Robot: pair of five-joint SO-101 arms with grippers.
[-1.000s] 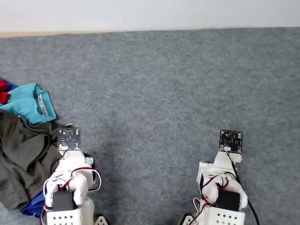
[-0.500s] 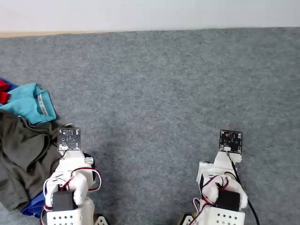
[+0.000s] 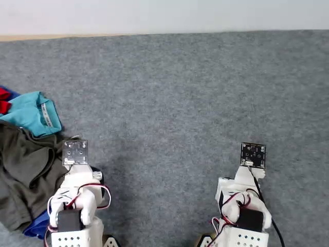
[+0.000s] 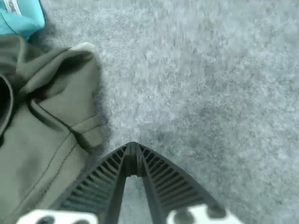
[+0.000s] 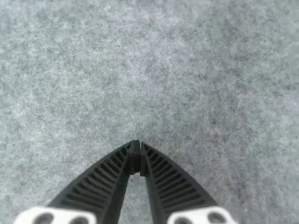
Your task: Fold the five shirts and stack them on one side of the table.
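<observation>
A heap of shirts lies at the table's left edge: a dark olive shirt (image 3: 23, 164) on top, a teal shirt (image 3: 32, 112) behind it, a bit of red (image 3: 4, 100) at the far left and a blue one (image 3: 36, 226) peeking out at the front. The olive shirt (image 4: 37, 130) and a teal corner (image 4: 18, 16) also show in the left wrist view. My left gripper (image 4: 133, 148) is shut and empty, just beside the olive shirt's edge. My right gripper (image 5: 135, 147) is shut and empty over bare carpet. Both arms sit folded at the front, the left arm (image 3: 74, 177) and the right arm (image 3: 247, 190).
Grey felt (image 3: 180, 92) covers the table. A pale wall strip (image 3: 164, 15) runs along the far edge. The middle and right of the surface are open felt.
The left arm's wrist has tilted very slightly. The right arm and the shirts have not moved.
</observation>
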